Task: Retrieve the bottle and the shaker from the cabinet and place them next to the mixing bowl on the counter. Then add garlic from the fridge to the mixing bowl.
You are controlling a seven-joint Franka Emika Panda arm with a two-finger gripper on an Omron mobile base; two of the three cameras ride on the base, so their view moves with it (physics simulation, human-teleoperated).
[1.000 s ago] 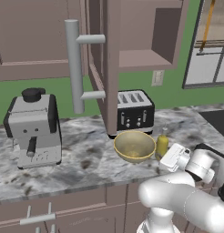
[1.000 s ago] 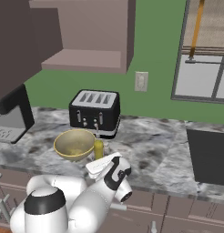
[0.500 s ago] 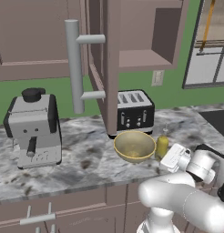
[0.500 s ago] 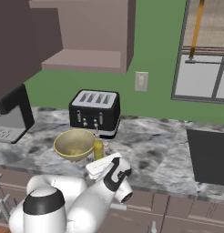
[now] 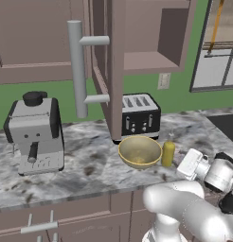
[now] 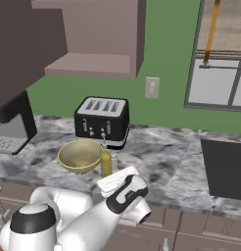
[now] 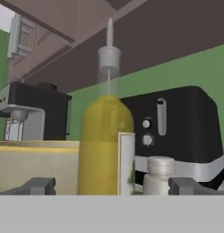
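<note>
The yellow-olive bottle (image 7: 104, 141) stands upright on the counter (image 5: 90, 163), close beside the tan mixing bowl (image 5: 139, 151). Seen from the hand, my gripper (image 7: 114, 186) is open: its fingertips (image 7: 38, 185) stand wide on either side of the bottle and touch nothing. A small pale grey shaker (image 7: 160, 175) stands just right of the bottle, in front of the toaster. In the left base view the gripper (image 5: 181, 162) sits low at the counter's front, just right of the bottle (image 5: 168, 152). The cabinet (image 5: 137, 42) door hangs open.
A black toaster (image 5: 141, 115) stands behind the bowl and a coffee machine (image 5: 35, 132) sits at the far left. The open door's long grey handle (image 5: 78, 68) juts out above the counter. A dark cooktop (image 6: 225, 166) lies to the right.
</note>
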